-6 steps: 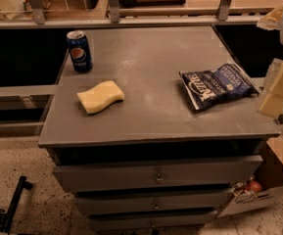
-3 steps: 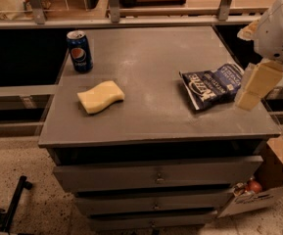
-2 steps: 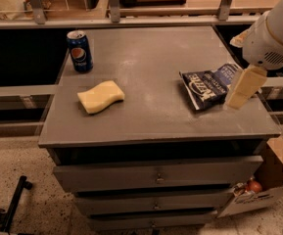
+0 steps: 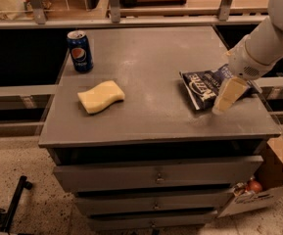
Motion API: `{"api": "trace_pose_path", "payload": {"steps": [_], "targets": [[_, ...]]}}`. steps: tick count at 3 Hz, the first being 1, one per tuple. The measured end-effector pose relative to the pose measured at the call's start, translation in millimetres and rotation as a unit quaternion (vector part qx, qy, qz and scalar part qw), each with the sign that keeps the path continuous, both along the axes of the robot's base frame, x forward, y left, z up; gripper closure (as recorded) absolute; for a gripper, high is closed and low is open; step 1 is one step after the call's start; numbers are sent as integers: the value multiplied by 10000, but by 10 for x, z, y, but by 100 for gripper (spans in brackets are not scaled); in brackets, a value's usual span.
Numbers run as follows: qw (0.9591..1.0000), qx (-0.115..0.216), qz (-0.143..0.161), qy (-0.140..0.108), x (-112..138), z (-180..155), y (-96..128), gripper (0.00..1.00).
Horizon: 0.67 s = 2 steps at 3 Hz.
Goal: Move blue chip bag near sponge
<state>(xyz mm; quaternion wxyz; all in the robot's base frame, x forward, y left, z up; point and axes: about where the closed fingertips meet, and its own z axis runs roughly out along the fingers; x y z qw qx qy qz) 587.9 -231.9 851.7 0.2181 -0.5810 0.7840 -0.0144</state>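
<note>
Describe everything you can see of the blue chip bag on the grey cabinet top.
The blue chip bag is a dark navy foil-looking packet with white lettering, crinkled and lying flat, set at an angle near the right edge of the grey cabinet top. The tool covers its right part in the camera view, its pale tip low at the bag's near edge; whether they touch cannot be told.

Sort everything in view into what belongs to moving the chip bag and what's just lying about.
Belongs to the job:
blue chip bag, right side of the cabinet top
sponge, left of centre
gripper, down at the bag's right edge

Just lying about:
Pepsi can, back left corner
cardboard box, on the floor at lower right
</note>
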Motion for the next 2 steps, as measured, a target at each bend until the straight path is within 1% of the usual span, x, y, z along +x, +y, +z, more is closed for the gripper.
{"api": "trace_pose_path", "payload": {"steps": [1, 2], "targets": [[9999, 139, 37, 83, 121, -209, 5, 14], [9993, 349, 81, 113, 166, -308, 6, 37]]}}
